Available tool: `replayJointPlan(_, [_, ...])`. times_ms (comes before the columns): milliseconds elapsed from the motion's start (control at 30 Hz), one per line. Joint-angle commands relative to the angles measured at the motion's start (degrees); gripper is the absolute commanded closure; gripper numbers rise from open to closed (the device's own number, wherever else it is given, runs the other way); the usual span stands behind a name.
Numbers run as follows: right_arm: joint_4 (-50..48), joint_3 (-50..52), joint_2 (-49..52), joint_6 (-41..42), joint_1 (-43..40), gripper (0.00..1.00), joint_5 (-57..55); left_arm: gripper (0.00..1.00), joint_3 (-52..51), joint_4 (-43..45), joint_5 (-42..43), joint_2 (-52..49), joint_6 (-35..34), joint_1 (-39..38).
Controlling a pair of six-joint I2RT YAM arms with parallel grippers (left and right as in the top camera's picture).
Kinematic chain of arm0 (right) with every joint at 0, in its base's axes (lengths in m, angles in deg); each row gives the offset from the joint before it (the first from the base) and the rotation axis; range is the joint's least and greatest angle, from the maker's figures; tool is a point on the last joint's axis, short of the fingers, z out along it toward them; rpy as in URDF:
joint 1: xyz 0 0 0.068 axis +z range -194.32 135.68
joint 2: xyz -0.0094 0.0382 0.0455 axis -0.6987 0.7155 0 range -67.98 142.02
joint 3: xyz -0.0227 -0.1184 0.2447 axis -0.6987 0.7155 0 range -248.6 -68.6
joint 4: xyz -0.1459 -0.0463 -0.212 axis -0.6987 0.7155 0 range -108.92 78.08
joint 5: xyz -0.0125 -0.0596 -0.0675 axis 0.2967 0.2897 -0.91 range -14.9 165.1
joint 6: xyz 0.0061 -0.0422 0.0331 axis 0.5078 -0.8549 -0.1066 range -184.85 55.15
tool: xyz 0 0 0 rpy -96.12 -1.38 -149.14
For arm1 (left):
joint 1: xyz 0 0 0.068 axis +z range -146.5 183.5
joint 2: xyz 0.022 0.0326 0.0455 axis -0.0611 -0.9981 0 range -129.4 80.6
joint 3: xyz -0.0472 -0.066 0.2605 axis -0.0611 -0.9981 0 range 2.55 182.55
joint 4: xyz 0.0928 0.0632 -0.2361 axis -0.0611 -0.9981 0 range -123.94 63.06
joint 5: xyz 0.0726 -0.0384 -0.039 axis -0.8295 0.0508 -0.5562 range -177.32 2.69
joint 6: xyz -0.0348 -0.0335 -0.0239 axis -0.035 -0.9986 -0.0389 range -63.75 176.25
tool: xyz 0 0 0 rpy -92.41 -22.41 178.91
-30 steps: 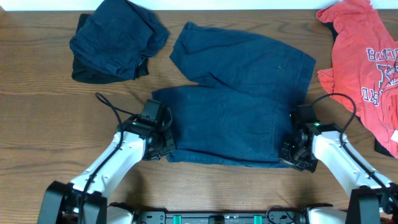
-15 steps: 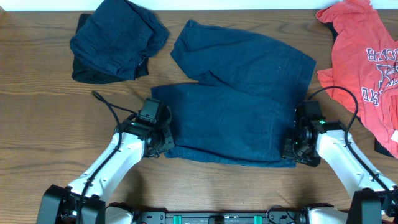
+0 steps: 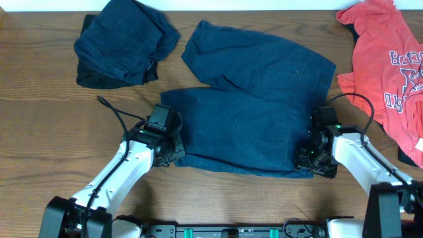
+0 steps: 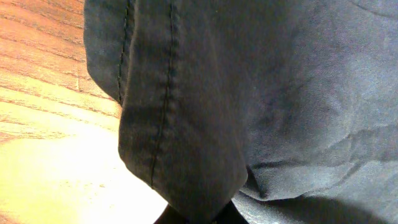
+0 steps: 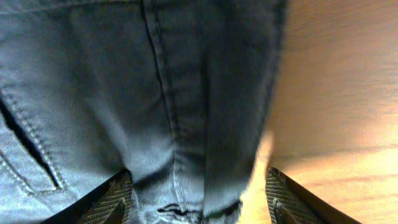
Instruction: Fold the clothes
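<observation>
At the centre of the table [image 3: 39,112] your navy shorts [image 3: 254,125] look half folded, left gripper [image 3: 173,149] clenched on their eight-o'clock edge, right gripper [image 3: 310,158] spread open at four, while the red T-shirt [image 3: 386,66] at two o'clock is not yet folded.

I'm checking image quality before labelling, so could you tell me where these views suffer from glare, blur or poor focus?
Overhead: evenly lit and sharp across the shorts. Left wrist: glare washes out the table at lower left; the stitching is crisp. Right wrist: soft and blurred throughout, bright wood at right, right fingers in shadow.
</observation>
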Motion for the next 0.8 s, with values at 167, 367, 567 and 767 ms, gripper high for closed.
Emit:
replayJointPlan(167, [-0.9,0.3,4.4,-0.6,-0.9,0.55,6.1,0.94,1.2,0.2,-1.1,0.4,0.8,0.4])
replayJointPlan(367, [-1.8,0.2,4.2,-0.6,-0.9,0.99,7.4,0.94,1.2,0.2,-1.1,0.4,0.9,0.4])
replayJointPlan(567, [3.9,-3.4,2.8,-0.7,-1.0,0.99,8.7,0.94,3.4,-4.5,-1.1,3.3,0.9,0.4])
replayJointPlan(767, [13.0,-11.8,-3.5,-3.5,-1.0,0.99,8.6,0.94,7.4,-10.5,-1.1,12.6,2.8,0.3])
